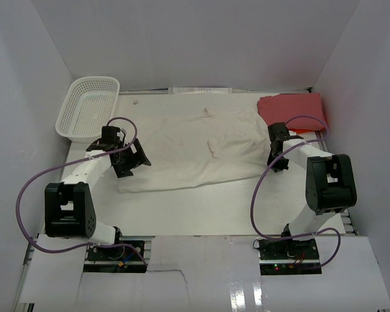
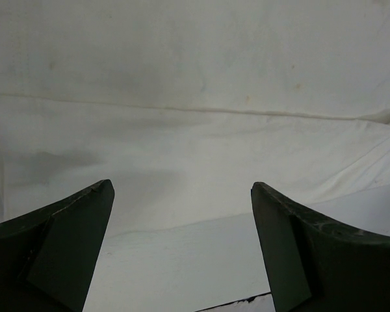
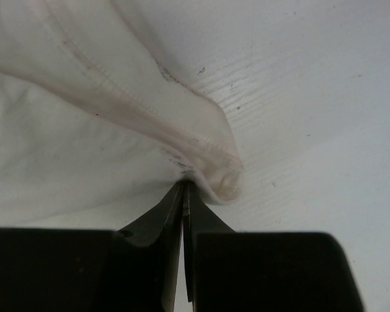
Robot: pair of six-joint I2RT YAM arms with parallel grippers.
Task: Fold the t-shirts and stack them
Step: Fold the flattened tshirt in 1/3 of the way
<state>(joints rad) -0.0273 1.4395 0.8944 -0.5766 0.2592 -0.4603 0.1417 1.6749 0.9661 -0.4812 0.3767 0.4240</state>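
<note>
The right fingers (image 3: 182,205) are clenched tight. A puckered corner of the plain cream-white cloth t-shirt (image 3: 84,136), hem seam and all, is bunched right at their tips. From where I stand it looks pinched between them, though I can't tell how deep the bite goes. The left fingers (image 2: 68,247) are spread wide with nothing between them, hanging just above the shirt's opposite end. A folded edge of the shirt runs across in front of them, and bare white table (image 1: 201,211) shows nearer the arm.

The coming move hangs, I'd say, on how that shirt lies. Its long axis runs left to right across the middle of the table, stretched between the two arms, so each arm has one end within reach. From the right fingers the cloth runs away to the left. From the left fingers it lies ahead and off to the right. The right arm has its end in hand. The left arm is nearest the other end and, I reckon, must drop and close on that edge before a fold can be carried over.

Further out, the plain red cloth t-shirt (image 1: 292,109) lies as a flat folded block in the far right corner, just behind the right arm. Whether it touches the cream one I can't make out. A white plastic mesh basket (image 1: 91,81) sits in the far left corner.

The count is two shirts, one cream and one red, one basket, and two arms.
</note>
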